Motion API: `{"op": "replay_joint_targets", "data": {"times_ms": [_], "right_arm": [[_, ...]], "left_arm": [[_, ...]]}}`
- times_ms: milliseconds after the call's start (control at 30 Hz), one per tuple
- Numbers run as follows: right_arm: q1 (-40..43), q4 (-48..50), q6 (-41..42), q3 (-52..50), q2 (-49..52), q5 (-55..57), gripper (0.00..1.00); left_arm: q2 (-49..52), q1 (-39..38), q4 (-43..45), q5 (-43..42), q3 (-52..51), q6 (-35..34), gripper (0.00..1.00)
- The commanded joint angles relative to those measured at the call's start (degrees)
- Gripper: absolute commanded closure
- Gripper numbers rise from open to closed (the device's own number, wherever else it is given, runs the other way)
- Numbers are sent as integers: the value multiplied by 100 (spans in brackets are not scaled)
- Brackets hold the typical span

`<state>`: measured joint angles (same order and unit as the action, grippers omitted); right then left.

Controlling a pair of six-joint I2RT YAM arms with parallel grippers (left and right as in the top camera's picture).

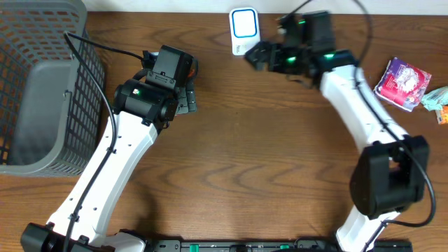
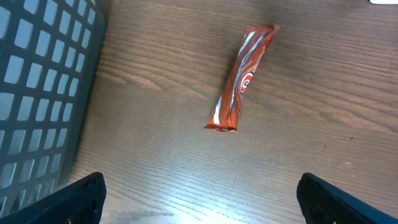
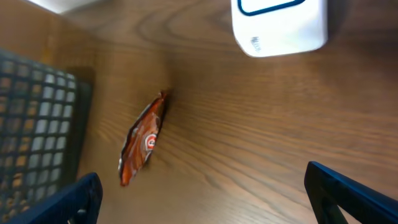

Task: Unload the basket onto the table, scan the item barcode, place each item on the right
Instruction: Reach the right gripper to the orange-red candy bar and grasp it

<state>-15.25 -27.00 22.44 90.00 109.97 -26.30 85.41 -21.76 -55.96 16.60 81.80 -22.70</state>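
My left pincer [image 2: 208, 202], released, jaws wide; the bar [image 2: 239, 78] lies flat on the desk [image 2: 155, 168] just ahead, basket [image 2: 37, 93] to its left. I should straddle the bar's narrow middle and close gently. Which face must meet the scanner [image 3: 280, 22] is unclear. My right pincer [image 3: 205, 199], likewise released, faces it.

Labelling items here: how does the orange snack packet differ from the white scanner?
The orange snack packet is long, thin and crinkled; the white scanner is blocky and smooth. The packet is orange with a round logo; the scanner is white with a blue outline on its face. Both rest on the wooden table, apart.
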Motion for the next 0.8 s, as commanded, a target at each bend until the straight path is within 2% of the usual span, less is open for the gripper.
{"op": "replay_joint_targets", "data": {"times_ms": [0,167,400,767], "right_arm": [[-391,310,557,15,284,815,1],[-876,1093,1344,15,754,654,1],[-1552,2177,1947,15,1375,476,1],[-2218,2594,2524,15,1670,894,1]], "left_arm": [[0,20,-17,15,70,-13,2],[0,20,-17,13,70,-13,2],[0,20,-17,13,70,-13,2],[0,20,-17,13,70,-13,2]]}}
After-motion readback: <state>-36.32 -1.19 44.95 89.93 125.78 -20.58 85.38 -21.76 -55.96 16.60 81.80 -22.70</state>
